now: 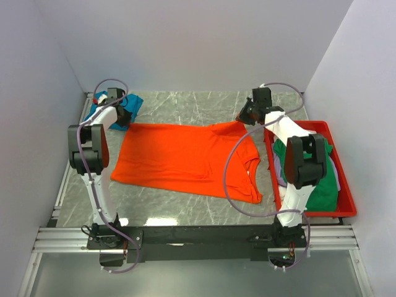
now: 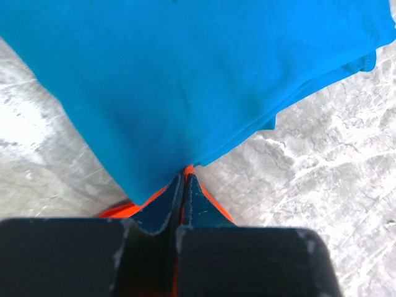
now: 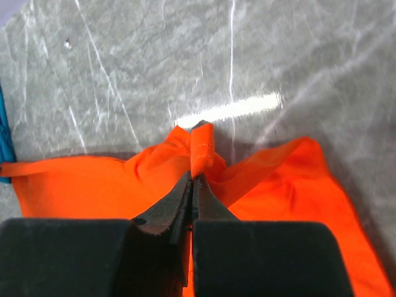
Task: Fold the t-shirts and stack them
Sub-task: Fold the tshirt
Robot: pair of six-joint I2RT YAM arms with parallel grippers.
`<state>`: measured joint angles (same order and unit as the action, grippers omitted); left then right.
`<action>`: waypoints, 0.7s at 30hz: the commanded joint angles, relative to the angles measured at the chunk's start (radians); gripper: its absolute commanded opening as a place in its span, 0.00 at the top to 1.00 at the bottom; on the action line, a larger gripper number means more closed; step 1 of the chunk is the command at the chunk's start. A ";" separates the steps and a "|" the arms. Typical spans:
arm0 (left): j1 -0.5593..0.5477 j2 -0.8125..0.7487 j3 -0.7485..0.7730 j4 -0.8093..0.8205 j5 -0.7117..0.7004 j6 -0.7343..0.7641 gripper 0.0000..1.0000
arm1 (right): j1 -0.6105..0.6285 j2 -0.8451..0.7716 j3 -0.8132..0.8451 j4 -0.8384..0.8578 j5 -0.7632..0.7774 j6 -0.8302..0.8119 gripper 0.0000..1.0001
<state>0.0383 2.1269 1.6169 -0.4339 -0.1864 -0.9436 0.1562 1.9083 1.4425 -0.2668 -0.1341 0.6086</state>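
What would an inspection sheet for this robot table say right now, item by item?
Surface: grey marbled table, bare at the far middle.
Job's things: orange t-shirt spread flat mid-table; teal t-shirt lying at the far left corner; green t-shirt piled in the red tray at the right.
Clutter: nothing seen.
Grippers: left gripper shut on the orange t-shirt's far left corner; right gripper shut on a fold at its far right corner.
Cables: light purple cables loop from both arms; the right arm's loop hangs over the orange t-shirt.
Surroundings: plain white walls on three sides; metal rail along the near edge.
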 commanded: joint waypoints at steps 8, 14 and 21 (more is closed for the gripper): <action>0.054 -0.137 -0.100 0.112 0.090 0.016 0.99 | 0.005 -0.284 -0.234 0.046 0.047 0.017 1.00; 0.061 -0.186 -0.164 0.135 0.090 0.000 0.99 | 0.011 -0.405 -0.364 0.046 0.059 0.039 1.00; 0.061 -0.252 -0.273 0.169 0.081 -0.011 0.99 | 0.023 -0.529 -0.494 0.028 0.080 0.048 1.00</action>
<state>0.0933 1.9396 1.3727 -0.3107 -0.0978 -0.9478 0.1726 1.4494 0.9817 -0.2508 -0.0887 0.6483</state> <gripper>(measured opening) 0.013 0.011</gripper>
